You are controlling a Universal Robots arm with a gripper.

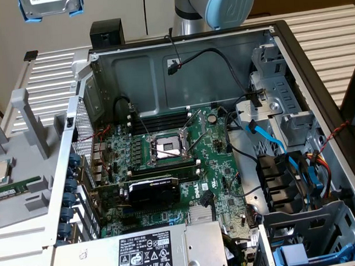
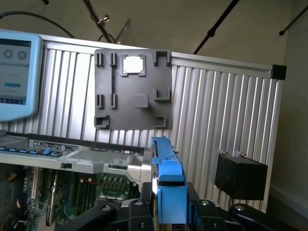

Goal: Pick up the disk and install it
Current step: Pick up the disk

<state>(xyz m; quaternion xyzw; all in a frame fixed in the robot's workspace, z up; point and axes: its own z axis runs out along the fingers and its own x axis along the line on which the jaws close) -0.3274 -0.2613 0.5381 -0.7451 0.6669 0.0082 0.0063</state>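
1. One disk, a hard drive in a blue rail frame, hangs in the air at the exterior view's top left. It is well apart from the drive cage.
2. The gripper is clamped on it, and the wrist view has the drive edge-on between the black fingers.
3. Judged step: carrying. The grip looks centred, so hold the drive level with no twist.
4. Pass high over the computer case wall and steer off the loose blue cables.

Table: built of ribbed aluminium slats laid side by side.
Wall: plain beige, seen behind the table.
Stands: thin black rods slanted across the wall.
Light: soft, evenly spread.
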